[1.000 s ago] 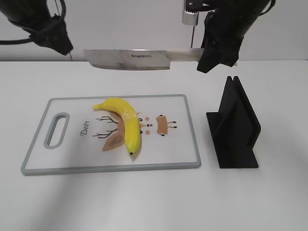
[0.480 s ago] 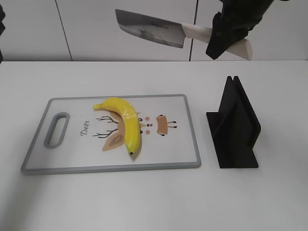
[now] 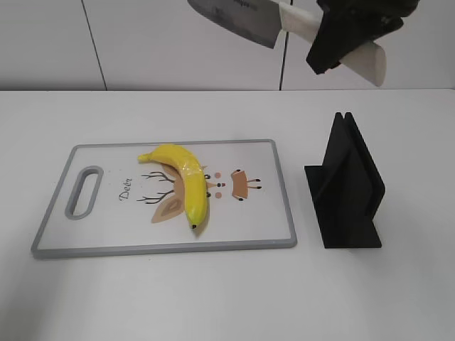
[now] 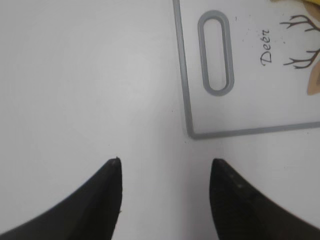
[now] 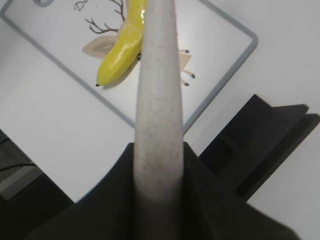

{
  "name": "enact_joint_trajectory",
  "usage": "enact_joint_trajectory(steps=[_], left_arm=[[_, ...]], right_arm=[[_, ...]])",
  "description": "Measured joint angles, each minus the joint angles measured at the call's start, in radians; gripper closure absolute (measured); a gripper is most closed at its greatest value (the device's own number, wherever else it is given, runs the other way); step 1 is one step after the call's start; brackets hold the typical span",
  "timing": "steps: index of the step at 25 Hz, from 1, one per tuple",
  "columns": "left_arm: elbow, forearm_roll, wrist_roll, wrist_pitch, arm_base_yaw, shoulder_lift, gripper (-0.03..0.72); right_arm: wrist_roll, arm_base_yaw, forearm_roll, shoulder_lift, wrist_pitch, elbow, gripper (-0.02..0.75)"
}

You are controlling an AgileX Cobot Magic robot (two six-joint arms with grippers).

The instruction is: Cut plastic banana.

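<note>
A yellow plastic banana (image 3: 186, 186) lies whole on the white cutting board (image 3: 106, 234) with a deer print; it also shows in the right wrist view (image 5: 120, 47). My right gripper (image 3: 340, 39) is shut on the cream handle of a cleaver-style knife (image 3: 238, 14), held high above the board's far right corner, blade pointing left and partly out of frame. The handle (image 5: 157, 100) runs up the middle of the right wrist view. My left gripper (image 4: 165, 167) is open and empty, above bare table left of the board's handle slot (image 4: 216, 52). It is out of the exterior view.
A black knife stand (image 3: 348, 188) stands right of the board, also in the right wrist view (image 5: 260, 140). The board's grey rim (image 4: 185, 95) lies close to the left gripper. White table all around; white wall behind.
My right gripper has lifted the knife up and to the right, away from above the board. The left arm has left the exterior view.
</note>
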Motion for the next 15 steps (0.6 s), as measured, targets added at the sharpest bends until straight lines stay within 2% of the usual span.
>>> enact_joint_trajectory(steps=[4,15], left_arm=[[0.116,0.000,0.000,0.000,0.000,-0.129,0.179],[0.421,-0.005,0.000,0.002,0.000,-0.546,0.182]], right_arm=[[0.072,0.010,0.012,-0.079,-0.022,0.132,0.570],[0.255,0.010,-0.015,-0.310,-0.227,0.515,0.570]])
